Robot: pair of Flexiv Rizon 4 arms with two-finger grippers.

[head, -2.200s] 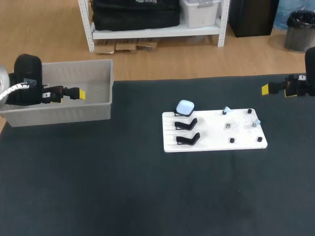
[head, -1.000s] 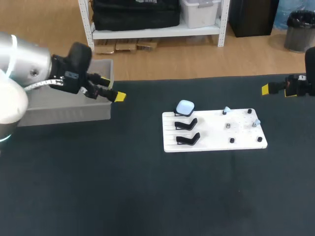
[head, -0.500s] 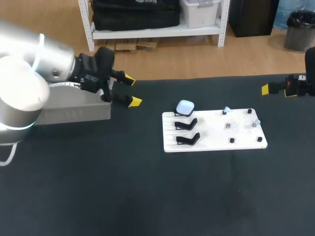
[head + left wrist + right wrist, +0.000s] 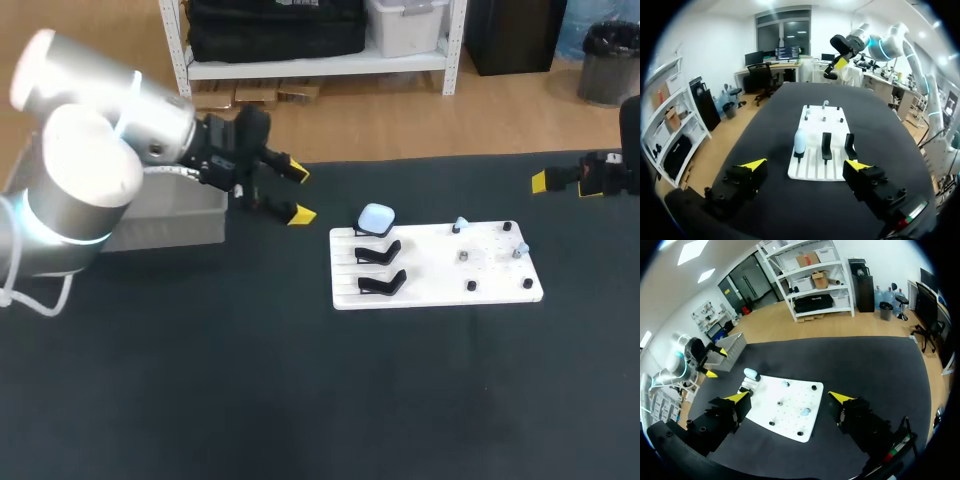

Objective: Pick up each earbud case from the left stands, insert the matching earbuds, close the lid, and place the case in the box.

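Ahead of the wide-open left pincer [image 4: 299, 193], the pale blue rounded earbud case [image 4: 377, 217] could topple off its black stand [image 4: 372, 234] if nudged off-centre.

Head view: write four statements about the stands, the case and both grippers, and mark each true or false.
1. One earbud case sits on a stand of the white board. True.
2. The left gripper is shut on the case. False: it is open and empty, short of the board.
3. Two black stands are empty. True.
4. The right gripper hangs over the grey box. False: it is open at the table's right side; the box stands at the left.
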